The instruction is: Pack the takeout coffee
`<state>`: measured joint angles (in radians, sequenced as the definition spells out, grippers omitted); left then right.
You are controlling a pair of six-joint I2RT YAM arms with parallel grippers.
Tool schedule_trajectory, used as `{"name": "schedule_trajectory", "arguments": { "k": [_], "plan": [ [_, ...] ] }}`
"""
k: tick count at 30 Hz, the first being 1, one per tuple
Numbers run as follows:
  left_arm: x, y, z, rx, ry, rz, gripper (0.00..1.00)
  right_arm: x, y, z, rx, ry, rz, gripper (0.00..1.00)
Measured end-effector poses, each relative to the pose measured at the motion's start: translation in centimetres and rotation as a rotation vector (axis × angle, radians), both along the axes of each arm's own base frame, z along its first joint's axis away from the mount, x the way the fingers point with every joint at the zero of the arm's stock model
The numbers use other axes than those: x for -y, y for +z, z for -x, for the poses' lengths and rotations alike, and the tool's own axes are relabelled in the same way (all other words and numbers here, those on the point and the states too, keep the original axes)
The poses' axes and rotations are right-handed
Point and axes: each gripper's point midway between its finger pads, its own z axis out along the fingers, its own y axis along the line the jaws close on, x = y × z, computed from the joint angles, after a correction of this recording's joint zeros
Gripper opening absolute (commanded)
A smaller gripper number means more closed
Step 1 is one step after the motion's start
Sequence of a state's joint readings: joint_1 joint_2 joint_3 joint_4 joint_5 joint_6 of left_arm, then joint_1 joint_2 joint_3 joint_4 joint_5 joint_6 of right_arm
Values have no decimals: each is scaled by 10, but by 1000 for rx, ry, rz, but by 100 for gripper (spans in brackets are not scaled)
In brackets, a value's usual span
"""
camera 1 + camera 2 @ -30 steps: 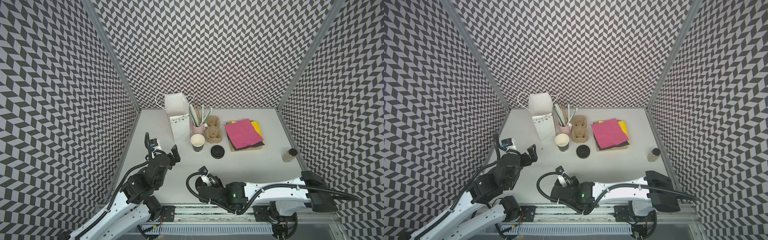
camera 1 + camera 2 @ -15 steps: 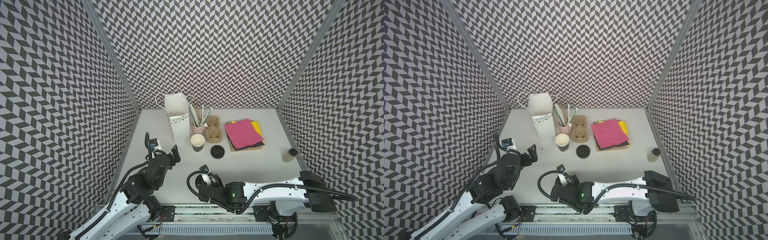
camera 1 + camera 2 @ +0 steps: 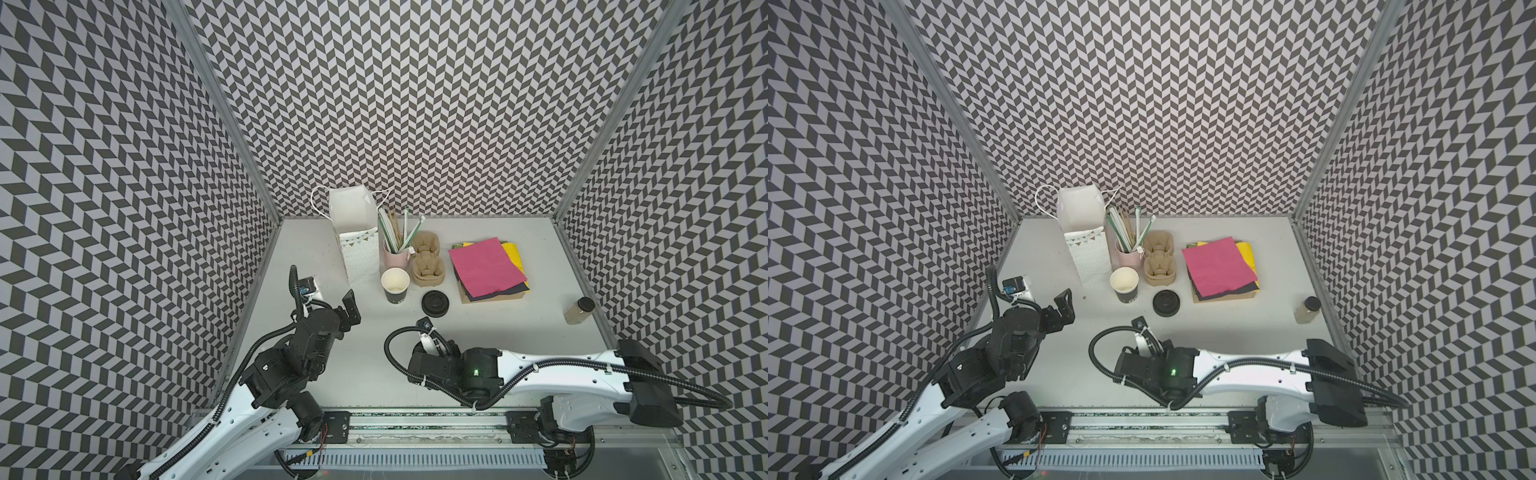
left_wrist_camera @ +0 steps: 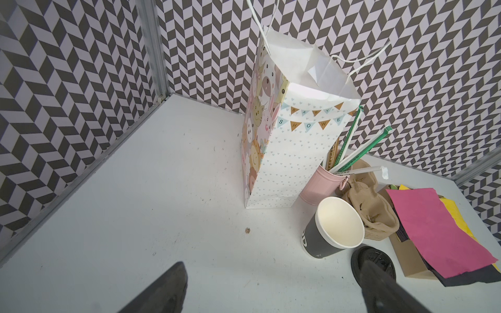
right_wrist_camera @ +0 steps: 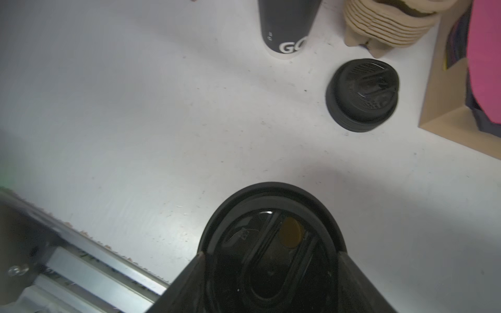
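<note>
- The left claw (image 4: 273, 267), at the bottom of the left wrist view, is spread wide and empty, with only bare table (image 4: 135, 216) between its fingers.
- The gift bag (image 3: 359, 232), upper middle in both top views, stands upright with its mouth open. Its bunting reads "BABY SHOWE", and the last letter is lost behind the straws (image 4: 349, 143).
- The lidless cup (image 5: 284, 27), at the top of the right wrist view, shows white letters "GO" near its base. The rest of the word is cut off.
- The right claw (image 5: 271, 254), bottom centre of that view, is clasped on the takeout coffee (image 5: 271, 214), with a finger on either side.
- In both top views the arm hides the cup, lower centre near the table's front edge. I can't tell whether it is lifted.
- I'd reckon the paper wall dents if squeezed hard, and the glossy lid is slippery and could pop off. It is best held by the body under the rim and kept upright.
- The spare lid (image 5: 363, 94), upper right of the right wrist view, has embossed marks too blurred to read.
</note>
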<state>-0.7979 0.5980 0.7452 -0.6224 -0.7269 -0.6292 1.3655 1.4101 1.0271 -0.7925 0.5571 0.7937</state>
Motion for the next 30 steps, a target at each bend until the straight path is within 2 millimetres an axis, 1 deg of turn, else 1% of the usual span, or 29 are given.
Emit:
{"name": "schedule_trajectory", "arguments": {
  "k": [3,5,7,10,12,15,18,23,26,30],
  "plan": [
    [0,1,0,3,0,3,100,31,9,-21,6,-91,5,53],
    [0,1,0,3,0,4,100,52,21,-36,30,-152,-24,53],
    [0,1,0,3,-3,4,100,75,37,-50,67,-214,-63,53],
    [1,1,0,2,-5,5,100,106,59,-71,117,-305,-114,54],
    [1,1,1,1,-7,5,100,123,65,-83,139,-358,-111,53],
    [1,1,1,1,-8,4,100,147,63,-100,151,-425,-76,52],
    [1,1,0,0,-10,3,100,169,57,-109,147,-474,-35,52],
    [2,1,1,-1,-12,3,100,198,58,-123,155,-544,-3,53],
    [2,0,1,-2,-16,4,100,212,57,-130,151,-578,8,54],
    [3,0,1,-3,-19,2,100,220,47,-140,127,-598,3,54]
  ]
}}
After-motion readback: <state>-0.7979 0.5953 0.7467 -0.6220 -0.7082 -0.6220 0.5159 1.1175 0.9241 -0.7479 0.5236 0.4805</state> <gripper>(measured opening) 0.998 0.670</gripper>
